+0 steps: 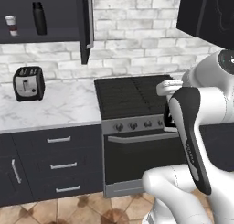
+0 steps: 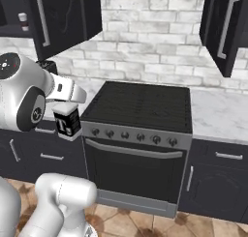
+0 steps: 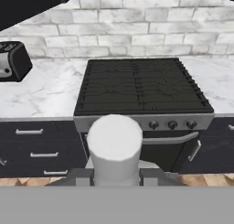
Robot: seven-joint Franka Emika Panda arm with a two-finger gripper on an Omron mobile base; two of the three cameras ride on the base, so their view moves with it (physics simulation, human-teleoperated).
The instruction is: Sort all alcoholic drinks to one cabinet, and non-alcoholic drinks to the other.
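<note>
While my claw (image 2: 68, 119) is clamped on the squat pale bottle (image 2: 67, 121), its black label with the white letter facing outward, I am carrying it in the air in front of the stove, low and short of the oven's front edge. From the hand view the bottle's pale top (image 3: 114, 138) sits right between my fingers, with the stove (image 3: 141, 86) straight ahead and slightly beyond it. Farther off to my left on the marble surface (image 1: 59, 104) stands the toaster (image 1: 29, 83), which is no concern of mine. Higher and farther left, the open left cabinet (image 1: 41, 35) already holds the coffee cup (image 1: 11, 24) and the black flask (image 1: 39, 18) side by side on its shelf, so I judge that one to be the non-alcoholic side. That leaves this bottle for the right cabinet (image 2: 224, 28), up and far to my right, its door standing open. Next I would need to lift well above stove height, swing right, and clear that door before setting the bottle down upright on the shelf.
</note>
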